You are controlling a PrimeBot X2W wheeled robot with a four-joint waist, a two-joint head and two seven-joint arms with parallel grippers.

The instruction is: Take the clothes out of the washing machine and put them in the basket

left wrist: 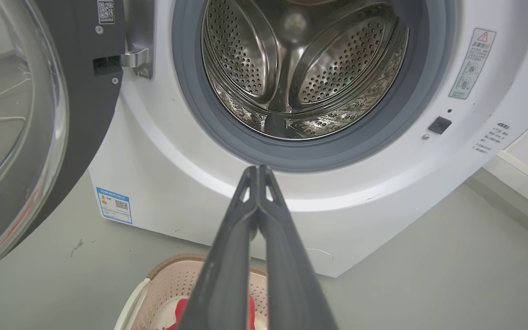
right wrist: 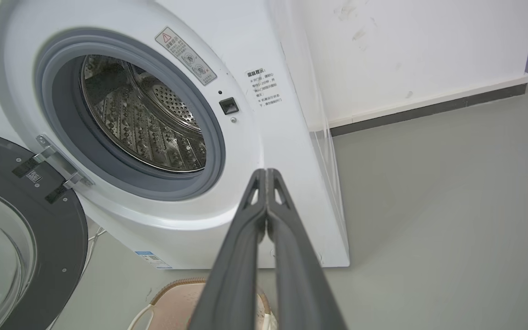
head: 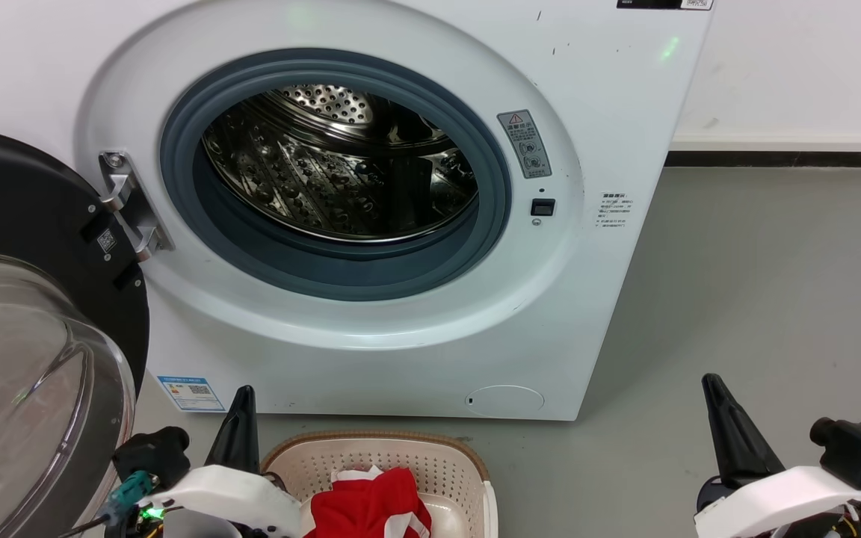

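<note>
The white washing machine [head: 610, 112] stands with its door swung open to the left, and its steel drum [head: 341, 164] holds no fabric that I can see. Red clothes [head: 371, 508] with white trim lie in the cream basket [head: 460, 456] on the floor right before the washer. My left gripper [head: 242, 400] hovers shut beside the basket's left rim, fingertips touching and holding nothing [left wrist: 258, 168]. My right gripper [head: 713, 385] is also shut and empty, over bare floor to the right of the washer [right wrist: 266, 172]. The basket's rim [right wrist: 186, 286] and a bit of red cloth [left wrist: 179, 309] peek behind the fingers.
The black-framed glass door [head: 19, 359] juts out at the left, close to my left arm. Grey floor [head: 774, 299] stretches to the right, up to a white wall with a dark skirting [head: 774, 158].
</note>
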